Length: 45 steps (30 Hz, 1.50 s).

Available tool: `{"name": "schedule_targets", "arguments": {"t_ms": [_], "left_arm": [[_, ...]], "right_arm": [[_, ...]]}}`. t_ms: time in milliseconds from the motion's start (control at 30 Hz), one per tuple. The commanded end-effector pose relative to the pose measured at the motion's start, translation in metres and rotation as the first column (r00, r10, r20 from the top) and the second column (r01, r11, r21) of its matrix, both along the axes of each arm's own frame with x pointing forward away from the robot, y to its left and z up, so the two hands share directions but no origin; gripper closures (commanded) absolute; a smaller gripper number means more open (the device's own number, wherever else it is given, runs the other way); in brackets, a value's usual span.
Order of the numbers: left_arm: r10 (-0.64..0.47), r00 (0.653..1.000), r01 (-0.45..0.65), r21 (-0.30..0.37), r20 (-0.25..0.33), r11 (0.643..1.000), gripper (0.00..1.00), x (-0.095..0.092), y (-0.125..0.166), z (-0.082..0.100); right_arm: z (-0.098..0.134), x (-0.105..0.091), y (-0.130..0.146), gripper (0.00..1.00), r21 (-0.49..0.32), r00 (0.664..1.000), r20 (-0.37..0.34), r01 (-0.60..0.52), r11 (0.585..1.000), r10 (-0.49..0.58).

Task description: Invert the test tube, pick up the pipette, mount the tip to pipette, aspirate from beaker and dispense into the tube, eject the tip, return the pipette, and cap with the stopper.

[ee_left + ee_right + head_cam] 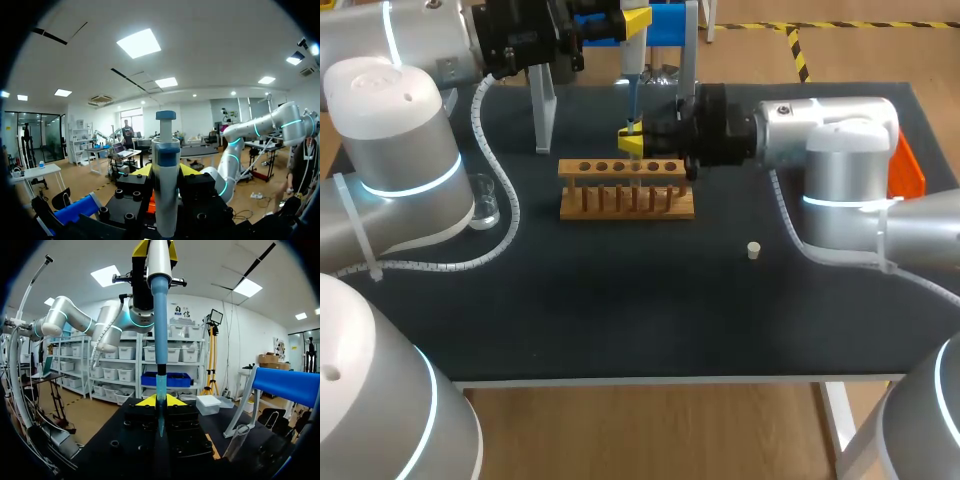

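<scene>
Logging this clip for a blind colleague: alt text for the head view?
The left gripper holds a pipette upright above a wooden rack, its lower end at the right gripper. A small beaker stands left of the rack; a white stopper lies to its right.

Our silver left arm (390, 150) enters from the left, bends at the elbow and reaches toward the middle with its black left wrist (520, 40). The yellow-tipped left gripper (635, 18) sits high, fingers (141, 170) clamped from both sides on the white-and-blue pipette (166, 165), which hangs straight down. Our silver right arm (840, 150) enters from the right, forearm level, black right wrist (715, 130) pointing leftward. The yellow-tipped right gripper (632, 142) sits lower, directly under the left gripper, right at the pipette's lower end.
</scene>
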<state>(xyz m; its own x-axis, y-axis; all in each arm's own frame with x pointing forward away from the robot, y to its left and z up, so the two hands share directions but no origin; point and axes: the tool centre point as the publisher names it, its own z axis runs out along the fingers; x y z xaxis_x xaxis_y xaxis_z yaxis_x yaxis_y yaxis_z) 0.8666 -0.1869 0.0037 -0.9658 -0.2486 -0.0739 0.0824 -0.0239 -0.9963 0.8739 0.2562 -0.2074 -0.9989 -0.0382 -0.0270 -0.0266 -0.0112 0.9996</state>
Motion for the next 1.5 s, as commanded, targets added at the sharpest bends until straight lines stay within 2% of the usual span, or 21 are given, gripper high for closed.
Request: {"name": "schedule_targets", "arguments": {"t_ms": [33,1033,1500], "left_arm": [[0.0,1.0,0.0,-0.001,0.002,1.0,1.0,0.0,0.0,0.0],[0.0,1.0,0.0,-0.001,0.002,1.0,1.0,0.0,0.0,0.0],[0.0,1.0,0.0,-0.001,0.002,1.0,1.0,0.0,0.0,0.0]], "right_arm": [[0.0,-0.001,-0.002,1.0,0.0,1.0,0.0,0.002,1.0,-0.002],[0.005,0.001,0.002,1.0,0.009,1.0,0.003,0.003,1.0,-0.003],[0.017,0.003,0.002,1.0,0.036,1.0,0.011,0.011,0.999,-0.012]]}}
